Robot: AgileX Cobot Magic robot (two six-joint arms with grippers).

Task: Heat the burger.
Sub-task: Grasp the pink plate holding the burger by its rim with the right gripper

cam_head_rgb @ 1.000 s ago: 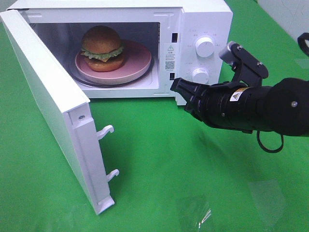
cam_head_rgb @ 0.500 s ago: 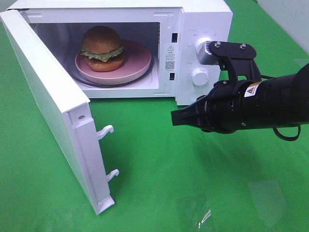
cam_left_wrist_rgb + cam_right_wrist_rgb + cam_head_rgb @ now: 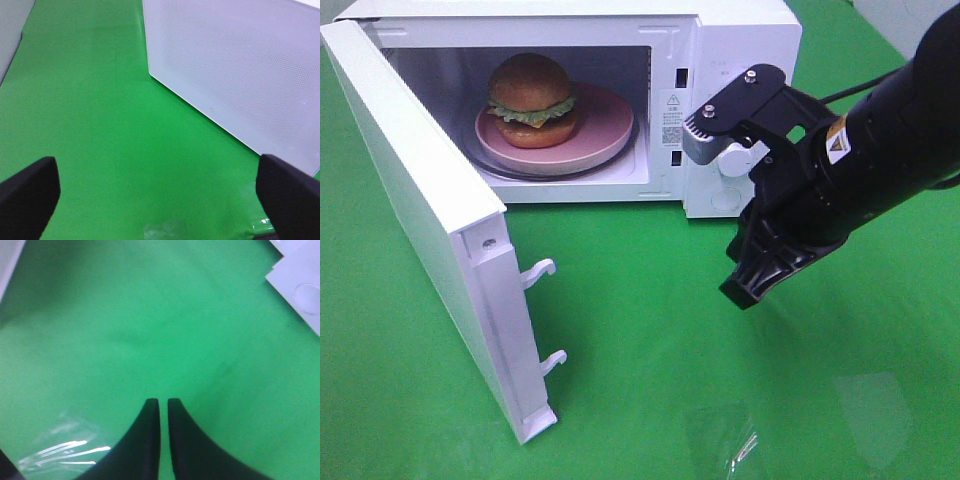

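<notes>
Swinging round from a second ago, the right gripper now points down at the green cloth in front of the microwave, the upper control knob hidden behind the arm. Its black fingers are all but pressed together, nothing between them. Over on the other side, the left gripper hangs with its jaws spread wide near the open door. And the burger sits on the pink plate inside the microwave
</notes>
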